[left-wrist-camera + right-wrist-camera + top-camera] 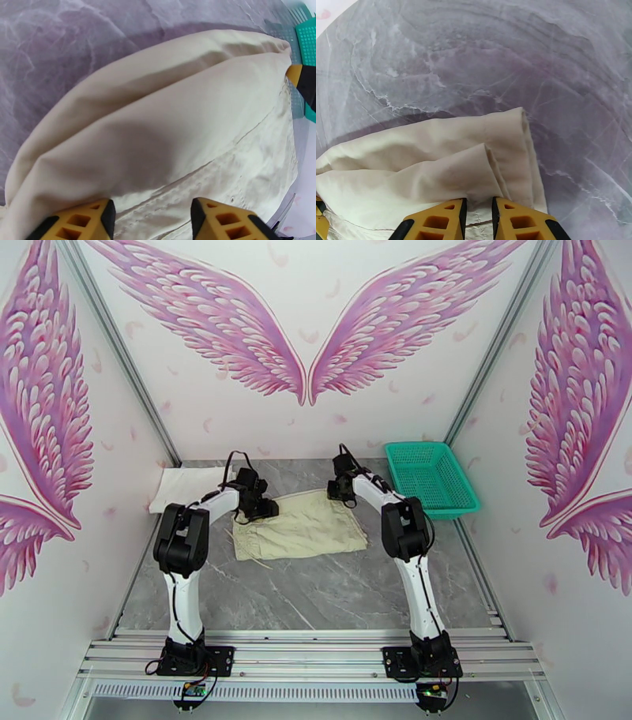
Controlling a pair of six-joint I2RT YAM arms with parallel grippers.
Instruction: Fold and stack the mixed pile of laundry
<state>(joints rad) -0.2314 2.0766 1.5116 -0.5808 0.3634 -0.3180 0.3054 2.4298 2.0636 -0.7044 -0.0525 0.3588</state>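
The cream-beige garment point(304, 526) lies spread across the middle of the table, with a thin cord trailing off its front left corner. My left gripper point(263, 510) is low at its far left edge. In the left wrist view its jaws point(153, 218) stand apart, open, with the cloth point(166, 130) lying between and under them. My right gripper point(341, 493) is at the far right corner. There its fingers point(478, 211) are nearly together, pinching a raised fold of the cream cloth point(446, 169). A white garment point(189, 478) lies flat at the far left.
A teal-green mesh basket point(432, 477) stands at the back right, just beyond my right arm. Grey marble tabletop point(316, 595) stretches in front of the garment. Walls close in on both sides and behind.
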